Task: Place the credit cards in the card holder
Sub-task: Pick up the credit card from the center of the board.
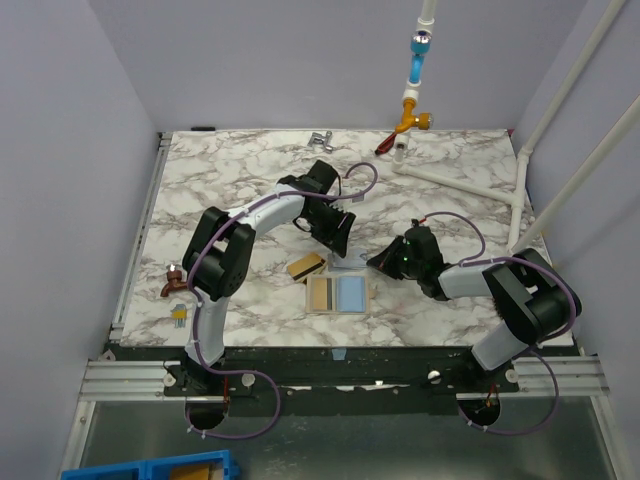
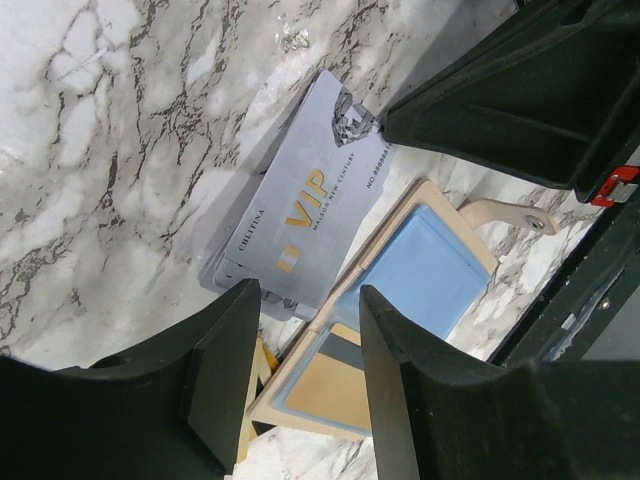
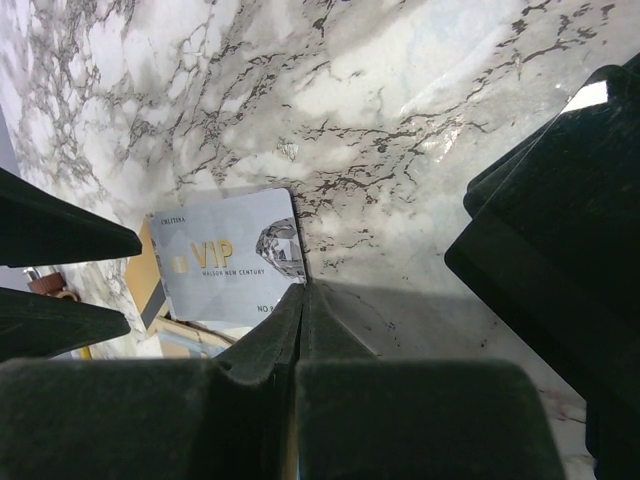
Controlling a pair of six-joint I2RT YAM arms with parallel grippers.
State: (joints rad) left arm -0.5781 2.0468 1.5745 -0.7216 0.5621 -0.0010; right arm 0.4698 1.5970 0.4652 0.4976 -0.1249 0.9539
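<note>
The right end effector [image 3: 302, 300], closed together, touches the grey VIP cards [image 3: 225, 262] ahead; the left end effector [image 2: 308, 318], apart, hovers above the same cards.

Robot lab enclosure, plain walls [image 1: 70, 150], marble tabletop [image 1: 230, 170]

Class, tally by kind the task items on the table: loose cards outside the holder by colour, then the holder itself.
Gold-tan card, dark stripe: 1
Grey VIP cards: at least 2, one showing from beneath the other
Card holder, lying open: 1
Total: at least 4
</note>
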